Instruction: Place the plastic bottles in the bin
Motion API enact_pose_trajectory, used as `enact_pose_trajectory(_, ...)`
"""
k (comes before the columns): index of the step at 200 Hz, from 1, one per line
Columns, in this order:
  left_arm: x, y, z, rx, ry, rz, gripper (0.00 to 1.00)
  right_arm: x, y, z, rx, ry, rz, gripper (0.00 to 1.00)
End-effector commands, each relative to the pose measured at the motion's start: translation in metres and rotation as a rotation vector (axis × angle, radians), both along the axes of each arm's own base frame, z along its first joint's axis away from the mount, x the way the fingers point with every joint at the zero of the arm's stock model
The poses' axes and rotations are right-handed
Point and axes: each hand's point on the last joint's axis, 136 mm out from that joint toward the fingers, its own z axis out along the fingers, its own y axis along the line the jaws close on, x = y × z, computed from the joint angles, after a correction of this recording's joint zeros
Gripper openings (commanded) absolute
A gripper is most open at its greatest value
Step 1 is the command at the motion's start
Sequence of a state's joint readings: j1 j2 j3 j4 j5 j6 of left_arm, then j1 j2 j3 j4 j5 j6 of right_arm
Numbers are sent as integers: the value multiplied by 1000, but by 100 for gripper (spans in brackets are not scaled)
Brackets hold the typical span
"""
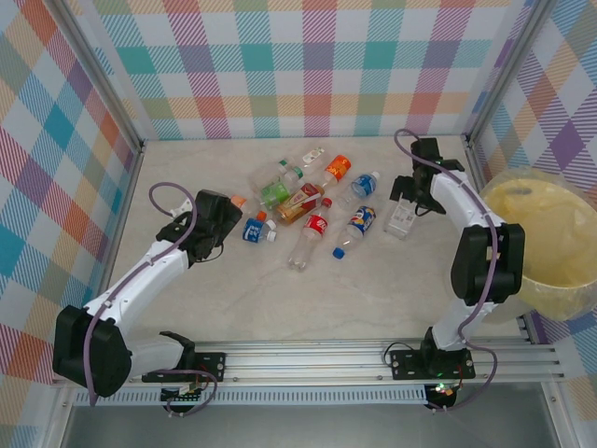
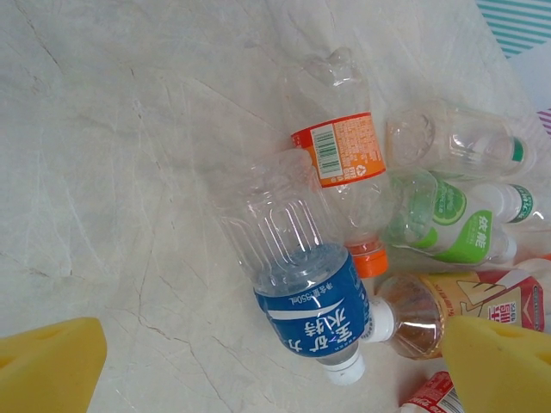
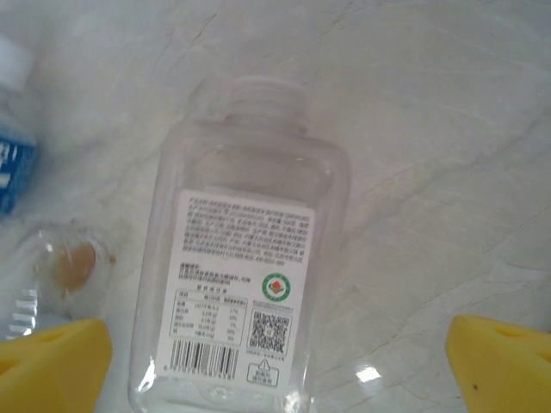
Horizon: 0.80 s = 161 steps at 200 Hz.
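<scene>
1. Currently I am working the reach-and-line-up step of the task: both arms are hanging over bottles and nothing is being carried.
2. My left tool (image 2: 274, 372) is standing released and wide over a blue-labelled bottle (image 2: 301, 275), which is lying on the table (image 1: 373, 299) against an orange-labelled bottle (image 2: 340, 151).
3. My right tool (image 3: 275, 366) is likewise released, its yellow pads (image 3: 52, 361) flanking a square clear bottle (image 3: 241, 284) that is lying flat, a little apart from the pile.
4. The plastic bottles (image 1: 308, 201) are lying in a loose cluster mid-table; the bin (image 1: 550, 233) is sitting at the far right, beside my right arm.
5. Judging the next move: I am expecting to lower until the pads straddle each body, then close gently, since thin clear walls look likely to buckle or slip.
6. On the left, I am reckoning on a slight wrist turn first, because the blue-labelled bottle is lying askew and its neighbour is crowding one side.
</scene>
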State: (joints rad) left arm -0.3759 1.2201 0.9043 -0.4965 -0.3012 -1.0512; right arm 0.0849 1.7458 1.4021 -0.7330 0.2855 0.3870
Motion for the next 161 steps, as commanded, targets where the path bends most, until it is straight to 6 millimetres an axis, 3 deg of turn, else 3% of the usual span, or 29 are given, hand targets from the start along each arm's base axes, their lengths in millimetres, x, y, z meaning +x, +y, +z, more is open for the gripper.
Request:
enact_pose_trajectory(1,-1,8,1,28,4,15,100,7,8,-15,115,-29,-116,100)
enact_pose_trajectory(29,-1,9,1,32,1,18,100,7,5,-26,140,-6,-148,100)
enact_pose_trajectory(63,0,11,1,40,3,26,100,13,17,-39,211,36,-114,100)
enact_pose_trajectory(123,4,15,13,67,-17,35,100,13,15,-65,174,135,-94,100)
enact_pose_trajectory(161,5,13,6,66,3,30,100,9,14,-85,160,194,-82,97)
